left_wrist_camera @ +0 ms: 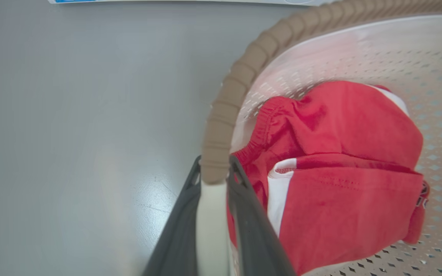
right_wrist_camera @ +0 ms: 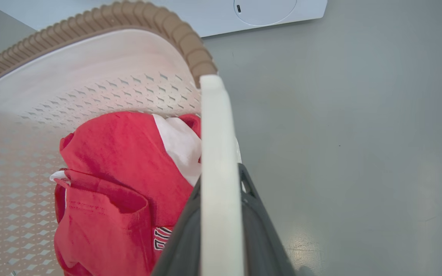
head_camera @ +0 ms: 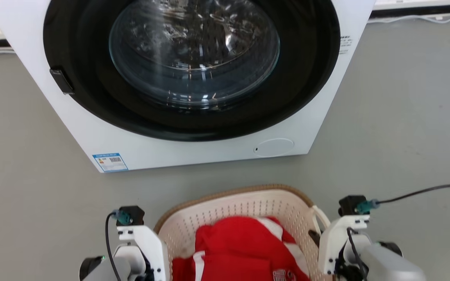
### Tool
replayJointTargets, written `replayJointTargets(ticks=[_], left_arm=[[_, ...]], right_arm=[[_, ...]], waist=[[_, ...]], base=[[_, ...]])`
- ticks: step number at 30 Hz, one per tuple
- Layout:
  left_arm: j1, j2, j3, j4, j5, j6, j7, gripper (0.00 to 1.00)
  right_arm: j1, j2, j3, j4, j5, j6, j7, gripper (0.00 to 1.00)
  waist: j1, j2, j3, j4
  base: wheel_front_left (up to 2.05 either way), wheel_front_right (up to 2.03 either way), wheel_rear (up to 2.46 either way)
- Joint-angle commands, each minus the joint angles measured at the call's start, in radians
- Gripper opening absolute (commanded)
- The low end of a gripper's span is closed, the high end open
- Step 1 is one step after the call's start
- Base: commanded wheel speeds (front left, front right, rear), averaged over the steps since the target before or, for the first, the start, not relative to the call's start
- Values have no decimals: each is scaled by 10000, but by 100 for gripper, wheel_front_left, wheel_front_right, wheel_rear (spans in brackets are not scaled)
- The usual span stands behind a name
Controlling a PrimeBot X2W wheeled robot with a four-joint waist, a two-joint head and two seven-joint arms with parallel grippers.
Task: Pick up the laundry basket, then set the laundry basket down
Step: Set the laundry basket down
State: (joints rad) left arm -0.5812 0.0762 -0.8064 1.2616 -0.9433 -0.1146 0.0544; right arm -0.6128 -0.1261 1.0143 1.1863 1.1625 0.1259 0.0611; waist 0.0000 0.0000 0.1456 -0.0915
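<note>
Grey floor; laundry basket half out of view.

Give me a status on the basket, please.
Left gripper and right gripper both shut on basket. Red clothes inside. Washer ahead, not touching.

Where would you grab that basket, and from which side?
By its two white loop handles: left handle from the left, right handle from the right. They are thin strips that fit between the fingers, unlike the fat ribbed rim, and holding both ends should keep the basket level. The left gripper and right gripper are shut on them.
</note>
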Motion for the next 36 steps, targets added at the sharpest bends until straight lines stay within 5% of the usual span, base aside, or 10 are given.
replayJointTargets(ticks=[1, 36], left_arm=[[-576, 233, 122, -127, -45, -161, -195, 0], [-3553, 112, -260, 256, 468, 190, -2484, 0]], right_arm=[[-421, -217, 102, -133, 111, 48, -296, 0], [-2060, -700, 171, -541, 893, 48, -2933, 0]], waist=[[0, 0, 234, 19], [0, 0, 5065, 198]], base=[[0, 0, 0], [0, 0, 0]])
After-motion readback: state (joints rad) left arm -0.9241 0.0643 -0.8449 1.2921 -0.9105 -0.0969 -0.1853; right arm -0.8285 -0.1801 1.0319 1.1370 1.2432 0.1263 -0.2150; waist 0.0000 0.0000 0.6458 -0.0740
